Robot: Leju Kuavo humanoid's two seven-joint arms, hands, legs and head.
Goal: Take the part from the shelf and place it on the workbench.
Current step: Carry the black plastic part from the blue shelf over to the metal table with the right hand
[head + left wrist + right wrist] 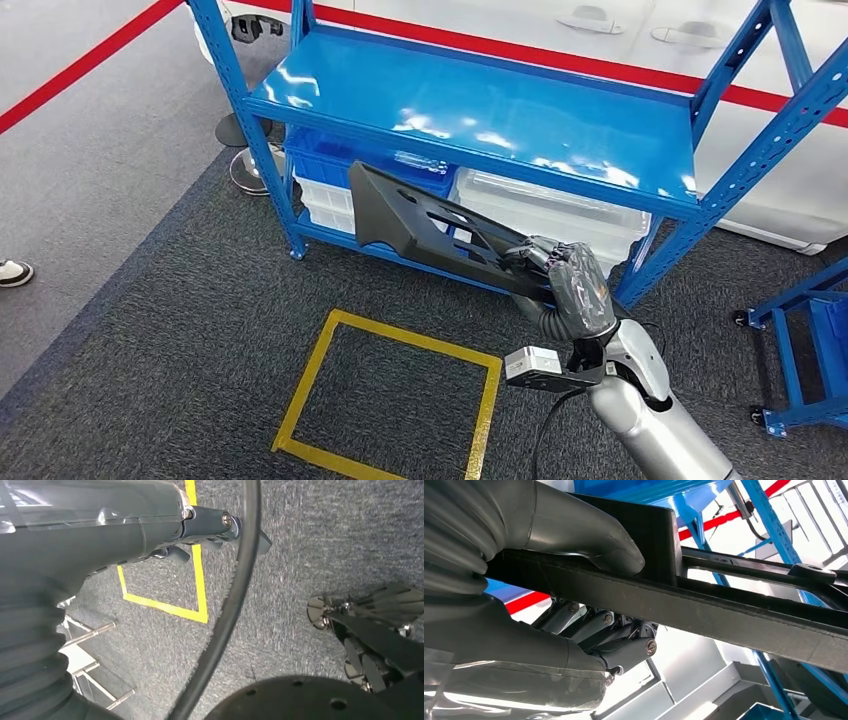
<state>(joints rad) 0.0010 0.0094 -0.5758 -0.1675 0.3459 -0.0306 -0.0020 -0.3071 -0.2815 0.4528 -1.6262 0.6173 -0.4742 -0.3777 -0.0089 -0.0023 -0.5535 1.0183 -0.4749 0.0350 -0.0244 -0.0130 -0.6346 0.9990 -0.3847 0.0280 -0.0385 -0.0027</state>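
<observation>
One robot hand, the right robot hand (566,283), is wrapped tight around one end of the long black part (420,222). In the right wrist view its thumb (589,535) presses on one side of the black bar and its fingers (624,647) curl under the other side. The part sits in the middle of the head view, out in the air in front of the blue shelf (480,105), with its far end pointing to the upper left. It touches nothing but the hand.

The left robot hand (200,527) hangs over the grey floor (310,545) with nothing in it. I cannot tell how far its fingers are curled.

What could go wrong? The part is long and held only at one end, so I think it could tip down or slip out. Its far end is near the shelf post (255,140), and a turn could bump it. No tabletop is in sight, so the robot has to carry it.
</observation>
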